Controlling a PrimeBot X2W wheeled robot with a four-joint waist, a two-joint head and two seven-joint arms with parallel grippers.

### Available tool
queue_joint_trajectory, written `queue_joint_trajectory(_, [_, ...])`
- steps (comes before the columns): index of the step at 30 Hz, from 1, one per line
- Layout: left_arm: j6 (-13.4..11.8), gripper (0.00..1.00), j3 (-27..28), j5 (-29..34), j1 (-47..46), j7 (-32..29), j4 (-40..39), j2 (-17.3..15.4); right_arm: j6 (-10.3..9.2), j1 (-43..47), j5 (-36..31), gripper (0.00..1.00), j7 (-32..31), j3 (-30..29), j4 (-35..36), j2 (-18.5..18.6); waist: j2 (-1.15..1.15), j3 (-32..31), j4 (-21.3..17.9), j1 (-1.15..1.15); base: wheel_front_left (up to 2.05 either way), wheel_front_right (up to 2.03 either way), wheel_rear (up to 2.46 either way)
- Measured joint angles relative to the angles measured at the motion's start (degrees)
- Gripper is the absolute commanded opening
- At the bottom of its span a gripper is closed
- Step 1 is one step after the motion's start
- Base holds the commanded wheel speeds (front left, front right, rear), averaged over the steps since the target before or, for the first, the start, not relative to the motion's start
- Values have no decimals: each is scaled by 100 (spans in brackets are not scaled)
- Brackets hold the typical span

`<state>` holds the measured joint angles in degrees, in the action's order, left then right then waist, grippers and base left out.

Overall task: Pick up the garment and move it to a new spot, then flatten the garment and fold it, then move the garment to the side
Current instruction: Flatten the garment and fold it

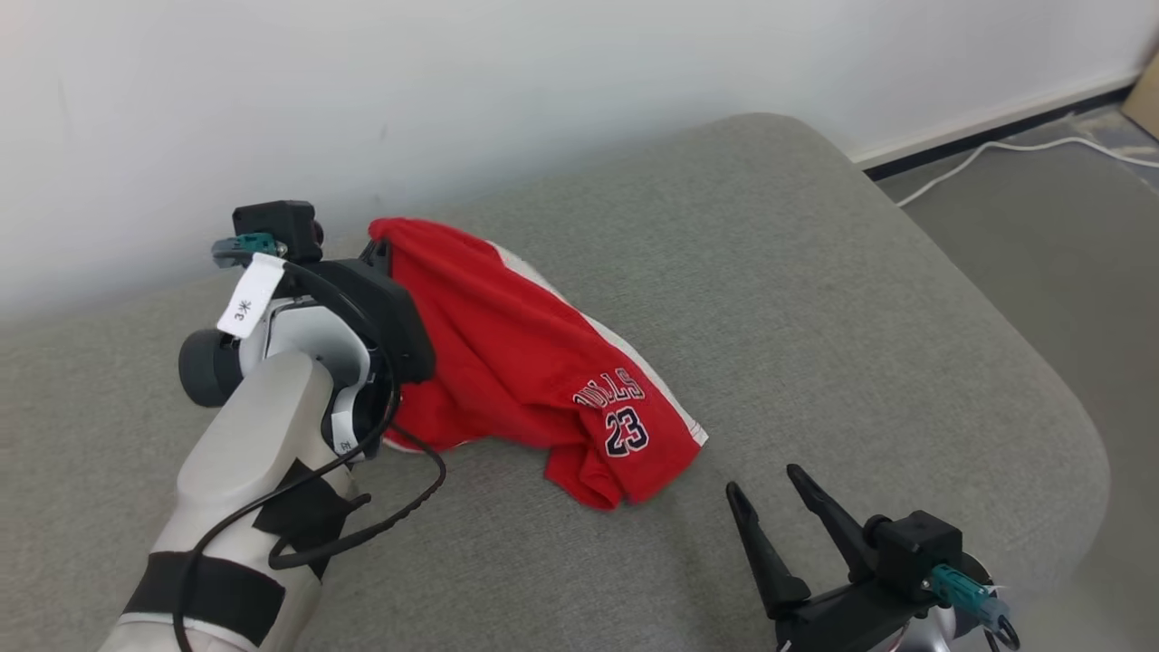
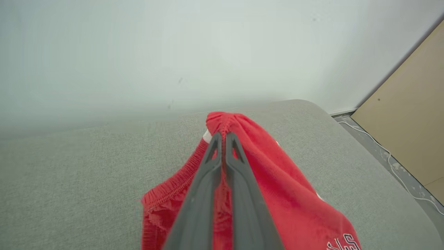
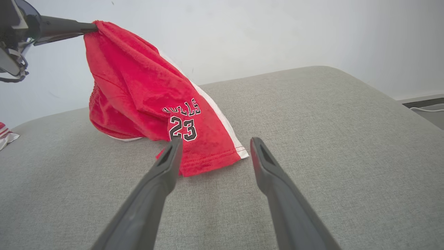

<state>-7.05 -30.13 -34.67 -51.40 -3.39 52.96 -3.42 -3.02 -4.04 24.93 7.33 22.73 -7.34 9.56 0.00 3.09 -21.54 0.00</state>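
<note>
Two grippers in frame. Left gripper (image 2: 223,134) is clamped tight on a bunched edge of the red garment (image 1: 507,362), holding that end raised above the grey cushion (image 1: 860,317). The garment's lower end, with the "23" print, rests on the cushion. Right gripper (image 1: 761,480) has its jaws spread wide and hovers over the cushion near the garment's bottom hem, apart from it. White cable (image 1: 996,149) lies on the floor, far right.
</note>
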Motion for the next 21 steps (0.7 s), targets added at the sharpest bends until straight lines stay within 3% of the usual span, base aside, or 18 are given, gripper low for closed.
queue_joint_trajectory(5, [35,0,-56,113,381,441,-478,-124,-53,93,27,100,49,-126,26,88,0,-61,233,0,0,0,0])
queue_joint_trajectory(12, [45,0,-229,218,2364,940,-1057,-726,-59,399,56,100,75,-183,77,199,0,-160,710,0,0,0,0])
queue_joint_trajectory(21, [1,0,-245,216,3618,1280,-1731,-817,-109,492,62,100,73,-200,199,233,0,-279,1325,0,0,0,0])
